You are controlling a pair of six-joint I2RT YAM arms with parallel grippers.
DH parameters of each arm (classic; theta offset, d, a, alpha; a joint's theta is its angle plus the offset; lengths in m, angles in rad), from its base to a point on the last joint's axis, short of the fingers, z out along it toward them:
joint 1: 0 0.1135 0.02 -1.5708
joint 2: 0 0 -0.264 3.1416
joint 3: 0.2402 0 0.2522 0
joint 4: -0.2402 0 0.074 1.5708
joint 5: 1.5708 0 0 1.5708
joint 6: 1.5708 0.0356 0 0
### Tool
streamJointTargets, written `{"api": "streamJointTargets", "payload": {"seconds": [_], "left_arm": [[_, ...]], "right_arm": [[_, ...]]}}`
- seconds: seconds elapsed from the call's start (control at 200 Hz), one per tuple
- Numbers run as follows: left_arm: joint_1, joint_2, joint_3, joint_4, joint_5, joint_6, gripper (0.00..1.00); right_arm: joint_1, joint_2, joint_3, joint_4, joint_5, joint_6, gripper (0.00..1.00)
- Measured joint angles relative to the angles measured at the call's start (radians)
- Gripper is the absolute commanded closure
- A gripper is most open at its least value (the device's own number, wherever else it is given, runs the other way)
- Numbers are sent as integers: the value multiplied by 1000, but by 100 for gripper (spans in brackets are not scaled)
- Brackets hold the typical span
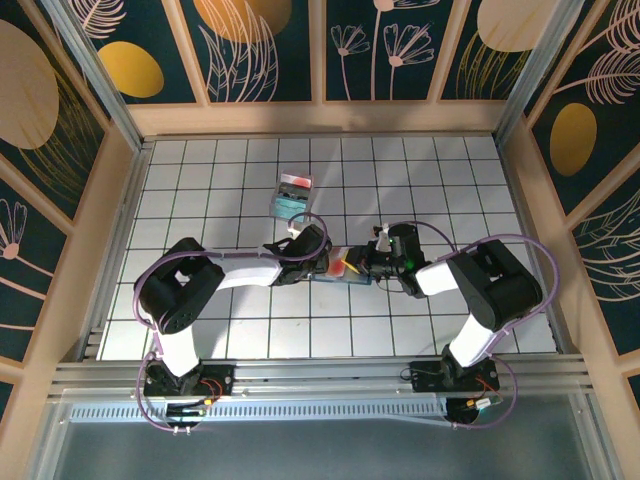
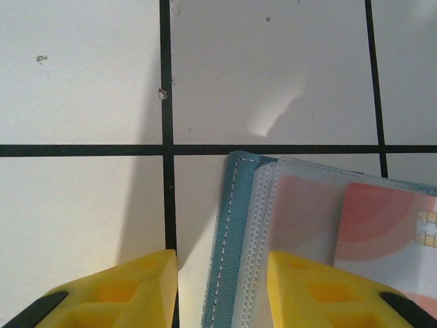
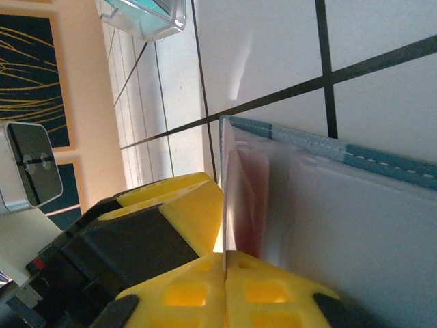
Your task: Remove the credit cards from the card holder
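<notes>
Risk number one sits with the right jaws [image 3: 224, 263]: they are clenched on a thin clear leaf of the card holder [image 3: 307, 143], not on a card. That leaf stands up on edge between the two yellow tips. Pull from here and I'd judge the whole holder comes along, or the leaf slides out of the pinch, with the salmon card [image 2: 389, 225] left tucked in its sleeve. Over to the left jaws [image 2: 222, 294]: released, standing apart and straddling the holder's stitched teal edge. One tip is over bare desk [image 2: 82, 75] just outside that edge, and the other is over the frosted sleeves just inside it. Whether that inner tip presses down, I cannot tell. If it pins nothing, the holder has no anchor against a tug from the other side. If these jaws close where they are, they would bite the sleeves' edge and could crease it, while the card lies just beyond the inner tip, out of the bite. Seen from above, the holder lies on the desk between the two sets of jaws, one end at each. A clear box [image 1: 293, 192] sits beyond the left jaws, apart from the holder, and a wide swing on that side could knock it.
</notes>
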Motion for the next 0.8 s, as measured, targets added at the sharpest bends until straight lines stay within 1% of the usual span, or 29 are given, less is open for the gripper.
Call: {"api": "streamJointTargets", "payload": {"seconds": [0.115,0.26,0.556,0.801], "left_arm": [[0,0,2,-5,-1,0,57],[0,0,4,-10,-4,0,57],[0,0,6,-11,-4,0,57],[0,2,11,-18,-3,0,57]], "right_arm": [[-1,0,-5,0,3,5,100],[-1,0,-4,-24,20,-8,100],[-1,-58,47,-223,87,-97,100],[-1,-92,82,-354,124,-150,100]]}}
